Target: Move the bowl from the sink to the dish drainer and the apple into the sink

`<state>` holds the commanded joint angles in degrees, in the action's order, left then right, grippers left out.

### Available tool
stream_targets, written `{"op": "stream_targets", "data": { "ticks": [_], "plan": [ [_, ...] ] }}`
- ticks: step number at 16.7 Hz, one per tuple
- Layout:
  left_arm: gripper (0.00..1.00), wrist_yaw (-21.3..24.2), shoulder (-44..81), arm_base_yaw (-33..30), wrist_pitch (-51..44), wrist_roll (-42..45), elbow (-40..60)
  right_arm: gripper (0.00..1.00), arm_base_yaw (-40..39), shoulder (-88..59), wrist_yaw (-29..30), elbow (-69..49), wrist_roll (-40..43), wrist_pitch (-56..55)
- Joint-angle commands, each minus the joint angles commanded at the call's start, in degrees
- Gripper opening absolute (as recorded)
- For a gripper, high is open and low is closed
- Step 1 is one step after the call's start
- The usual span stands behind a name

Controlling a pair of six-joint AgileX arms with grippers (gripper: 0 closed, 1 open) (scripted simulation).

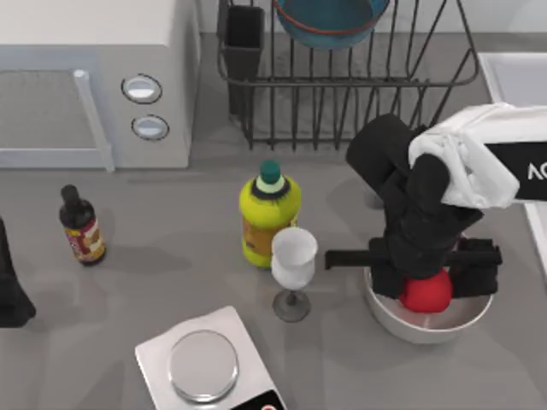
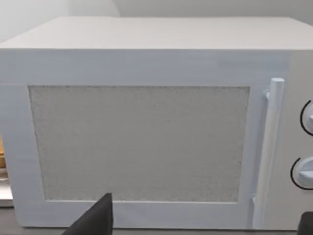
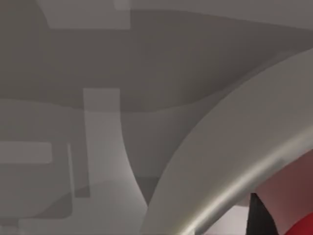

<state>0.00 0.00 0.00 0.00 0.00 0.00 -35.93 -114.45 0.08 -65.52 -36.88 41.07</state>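
Observation:
The teal-blue bowl [image 1: 329, 21] with its orange-red rim line rests in the black wire dish drainer [image 1: 342, 111] at the back. The white sink [image 1: 513, 73] lies at the right edge. The red apple [image 1: 427, 293] sits inside a plain white bowl [image 1: 427, 329] at the front right. My right gripper [image 1: 427, 278] reaches down into that bowl, its dark fingers pressed on both sides of the apple. In the right wrist view, one fingertip [image 3: 259, 218] shows beside the apple [image 3: 304, 229] and the white bowl's rim [image 3: 220, 196]. My left gripper [image 1: 8, 290] is parked open at the far left.
A microwave [image 1: 94, 77] fills the back left, facing the left wrist camera [image 2: 146, 122]. A dark sauce bottle [image 1: 81, 226], a yellow-green bottle [image 1: 269, 218], a white goblet [image 1: 293, 260] and a kitchen scale [image 1: 205, 363] stand across the middle and front. A dark utensil cup [image 1: 244, 43] is at the drainer's corner.

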Motion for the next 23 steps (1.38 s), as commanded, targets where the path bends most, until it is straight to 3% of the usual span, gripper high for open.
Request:
{"op": "stream_targets", "data": {
  "ticks": [10,15,23],
  "plan": [
    [1.00,0.00,0.00,0.00,0.00,0.00,0.00,0.00,1.69,2.57,1.57,-1.77,1.20,2.42],
    [1.00,0.00,0.00,0.00,0.00,0.00,0.00,0.00,2.16,-1.63,-0.59,-3.66,-0.64,11.82],
    [1.00,0.00,0.00,0.00,0.00,0.00,0.00,0.00,1.76,10.32,1.75,-16.66,1.67,23.34]
  ]
}}
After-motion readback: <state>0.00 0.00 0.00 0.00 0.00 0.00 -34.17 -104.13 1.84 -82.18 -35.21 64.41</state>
